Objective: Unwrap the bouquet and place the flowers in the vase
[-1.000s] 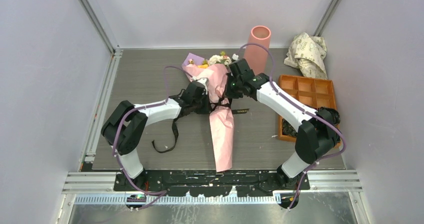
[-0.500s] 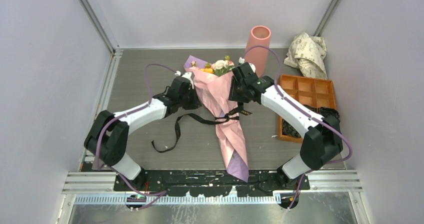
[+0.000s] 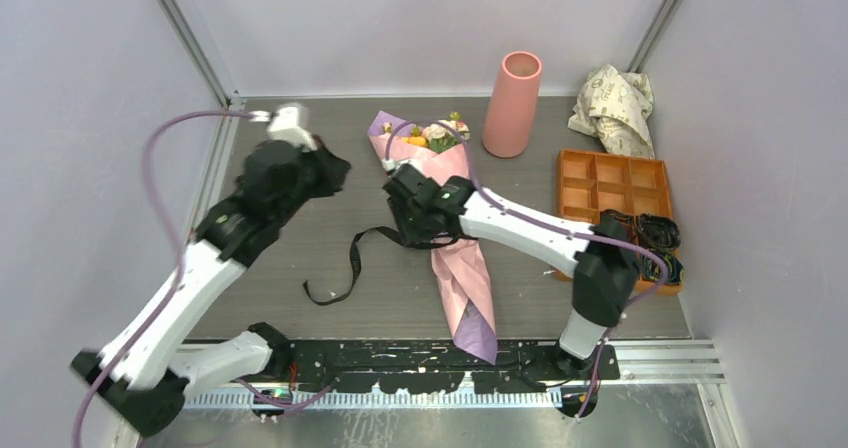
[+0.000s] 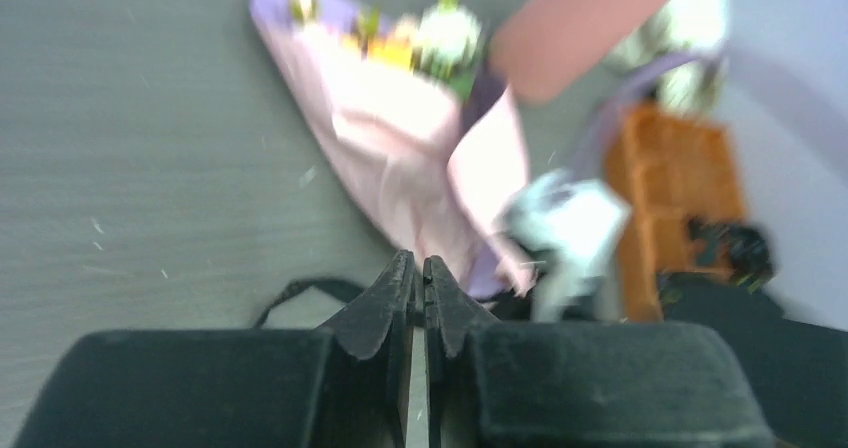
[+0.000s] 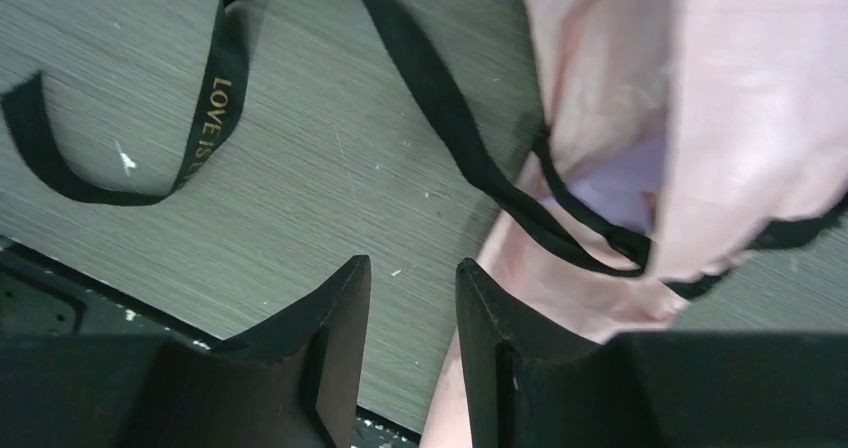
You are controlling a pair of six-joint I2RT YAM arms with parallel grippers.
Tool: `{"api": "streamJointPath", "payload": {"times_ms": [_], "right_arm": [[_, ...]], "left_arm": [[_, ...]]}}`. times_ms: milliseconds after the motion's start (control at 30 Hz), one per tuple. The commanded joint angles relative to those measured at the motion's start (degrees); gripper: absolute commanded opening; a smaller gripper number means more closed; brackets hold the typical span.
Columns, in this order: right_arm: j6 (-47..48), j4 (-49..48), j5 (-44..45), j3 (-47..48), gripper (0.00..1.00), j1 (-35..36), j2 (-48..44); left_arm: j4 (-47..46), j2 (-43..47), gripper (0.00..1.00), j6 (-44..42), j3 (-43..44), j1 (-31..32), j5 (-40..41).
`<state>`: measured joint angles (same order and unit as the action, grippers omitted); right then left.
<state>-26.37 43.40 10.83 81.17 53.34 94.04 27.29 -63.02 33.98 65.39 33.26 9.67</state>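
Left hand [image 4: 420, 265] high, closed, empty; right hand [image 5: 412, 268] low over bouquet [image 3: 465, 278], parted

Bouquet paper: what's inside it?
Pink, cream and orange flower heads show at the wide end of the bouquet; their stems are hidden by its pink wrapping.

Bright, even light; the bouquet [image 4: 400, 158] is motion-blurred in the left wrist view.
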Motion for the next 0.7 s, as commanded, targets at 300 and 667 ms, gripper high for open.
{"api": "streamJointPath", "payload": {"times_ms": [300,667], "right_arm": [[8.13,-0.59,1.69,20.55,0.44,1.59,24.82],[11.25,-1.74,3.71,28.36,0.46,0.8,34.23]], "left_arm": [[15.96,20.2,0.13,-4.25,9.28,0.17,15.84],[16.19,20.66,0.15,-5.23,8.27,0.2,16.86]]}}
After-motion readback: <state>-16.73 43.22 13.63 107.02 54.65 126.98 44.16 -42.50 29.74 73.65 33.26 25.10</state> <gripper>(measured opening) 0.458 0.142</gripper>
